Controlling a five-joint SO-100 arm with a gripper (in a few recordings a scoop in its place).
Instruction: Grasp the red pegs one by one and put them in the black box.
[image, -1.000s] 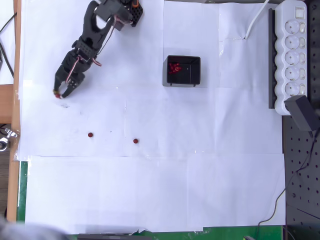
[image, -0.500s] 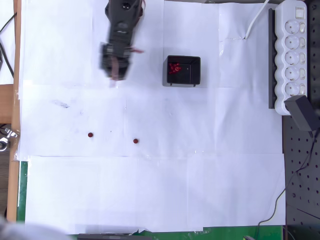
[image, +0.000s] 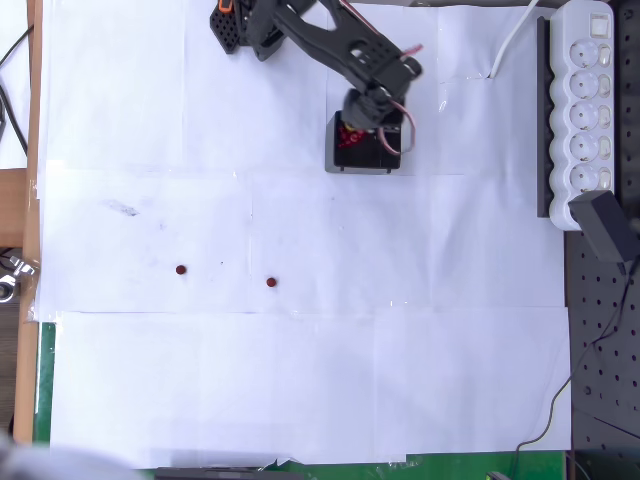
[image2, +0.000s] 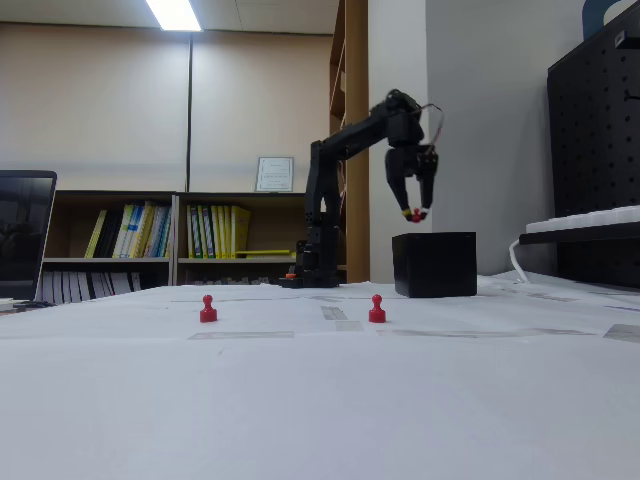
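Observation:
The black box (image: 365, 166) (image2: 434, 265) stands on the white paper right of the arm's base. My gripper (image: 376, 128) (image2: 415, 214) hangs just above the box's opening, shut on one red peg (image2: 415, 215). Several red pegs (image: 346, 136) lie inside the box at its left side, partly hidden by the gripper. Two more red pegs stand upright on the paper, one on the left (image: 180, 269) (image2: 208, 309) and one on the right (image: 271, 282) (image2: 377, 309), both well in front of the box.
A white power strip (image: 585, 100) with a black adapter (image: 606, 226) lies along the right edge beside a black pegboard. The arm's base (image: 240, 22) sits at the back. A smudge (image: 120, 208) marks the paper at left.
The gripper lifted from the paper's left side with a peg, swung right past the base, and now hangs over the black box.

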